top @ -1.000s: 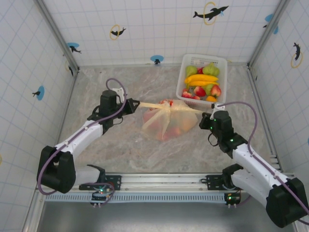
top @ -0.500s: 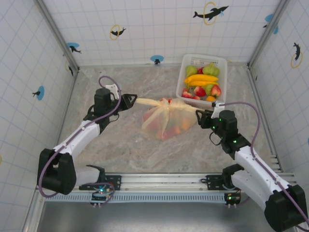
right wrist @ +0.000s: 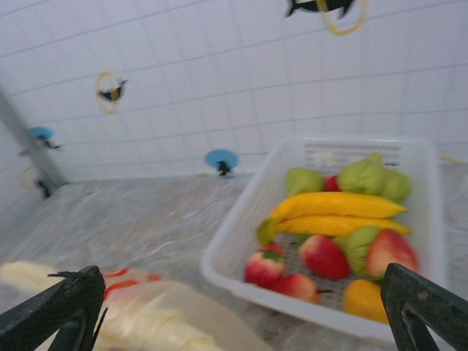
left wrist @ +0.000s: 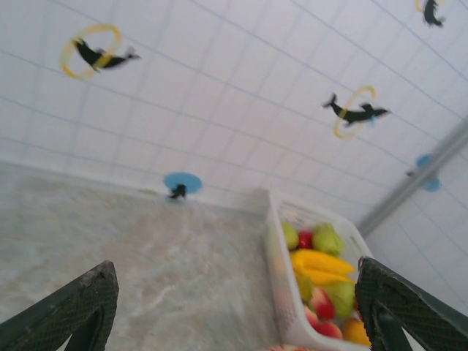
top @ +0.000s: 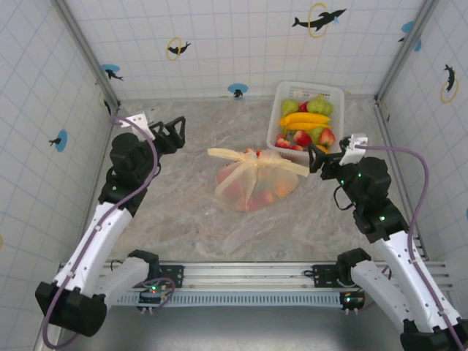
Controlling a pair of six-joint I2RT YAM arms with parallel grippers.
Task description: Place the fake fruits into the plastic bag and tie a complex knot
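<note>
Top camera looks down from behind; both wrist cameras face the back wall (right wrist: pixel 219 73), sharing the basket (right wrist: pixel 241 219).

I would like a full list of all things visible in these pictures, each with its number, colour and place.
plastic bag: one, cream-yellow, see-through, middle of the table
knot: one, cream-yellow, top of the bag, ends sticking out left and right
fruits in the bag: several, red and orange, count unclear
basket: one, white, far right of the table
fruits in the basket: two yellow bananas, green pears, red strawberries, one orange piece
table: one, beige marble pattern
dolphin stickers: several, dark, on the white tiled walls
left hand: one, black, open, left of the bag, apart from it
right hand: one, black, open, right of the bag
</note>
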